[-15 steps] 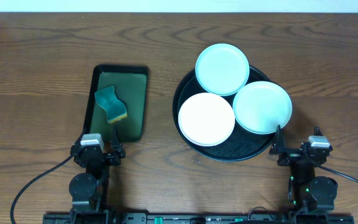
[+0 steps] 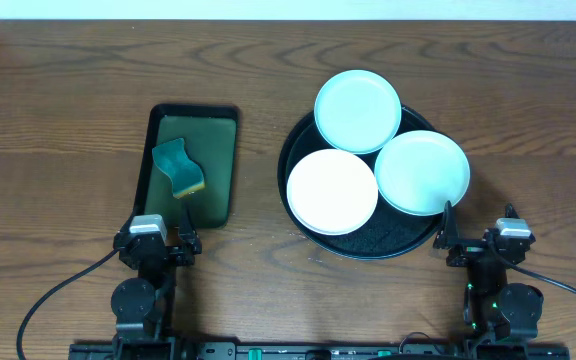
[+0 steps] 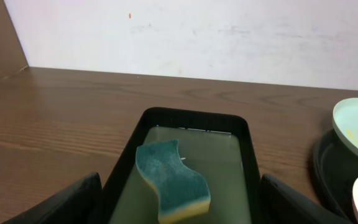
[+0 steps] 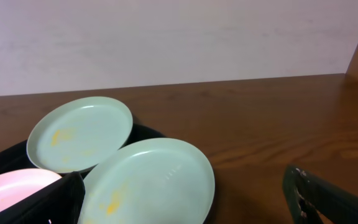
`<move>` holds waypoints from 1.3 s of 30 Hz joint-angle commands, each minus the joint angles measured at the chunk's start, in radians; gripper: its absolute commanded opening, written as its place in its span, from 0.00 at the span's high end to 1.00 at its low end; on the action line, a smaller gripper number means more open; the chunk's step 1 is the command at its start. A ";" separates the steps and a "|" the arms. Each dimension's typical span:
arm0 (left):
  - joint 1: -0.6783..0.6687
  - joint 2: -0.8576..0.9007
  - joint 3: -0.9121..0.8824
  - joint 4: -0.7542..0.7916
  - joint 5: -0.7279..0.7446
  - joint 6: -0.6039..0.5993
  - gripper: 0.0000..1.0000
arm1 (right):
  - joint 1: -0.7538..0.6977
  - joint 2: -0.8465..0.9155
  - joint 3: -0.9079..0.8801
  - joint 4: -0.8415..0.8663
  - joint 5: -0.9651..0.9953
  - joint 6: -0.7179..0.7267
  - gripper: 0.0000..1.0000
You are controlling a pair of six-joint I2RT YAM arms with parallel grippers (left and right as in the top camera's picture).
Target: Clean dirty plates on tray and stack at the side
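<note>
both arms rest at the near edge of the bench (image 2: 68, 120). the left gripper (image 2: 160, 240) has its jaws spread wide apart and holds nothing; it sits just short of the dark-green rectangular tray (image 2: 218, 170), in which a teal sponge (image 2: 179, 167) with a yellow underside lies askew.

the right gripper (image 2: 478, 242) is spread just as wide and is also bare, close beside the near right rim of the round black tray (image 2: 368, 240). we see all three plates on that tray: the white plate (image 2: 332, 191) lies at its left, the far mint plate (image 2: 358, 111) overhangs the far rim, and the right mint plate (image 2: 422, 172) overhangs the right rim. in the right wrist view both mint plates carry faint yellowish smears.
</note>
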 commanded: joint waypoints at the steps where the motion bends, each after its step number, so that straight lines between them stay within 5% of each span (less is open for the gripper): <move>1: 0.001 -0.006 -0.031 -0.019 -0.020 0.017 0.20 | -0.009 -0.005 -0.002 -0.004 0.013 -0.012 0.01; 27: 0.001 -0.006 -0.031 -0.018 -0.017 0.014 0.20 | -0.009 -0.005 -0.002 -0.004 0.013 -0.012 0.01; 35: 0.001 -0.006 -0.030 0.016 0.235 -0.308 0.20 | -0.009 -0.005 -0.002 -0.004 0.013 -0.012 0.01; 39: 0.001 -0.006 -0.030 0.166 0.298 -0.451 0.20 | -0.009 -0.005 -0.002 -0.004 0.013 -0.012 0.01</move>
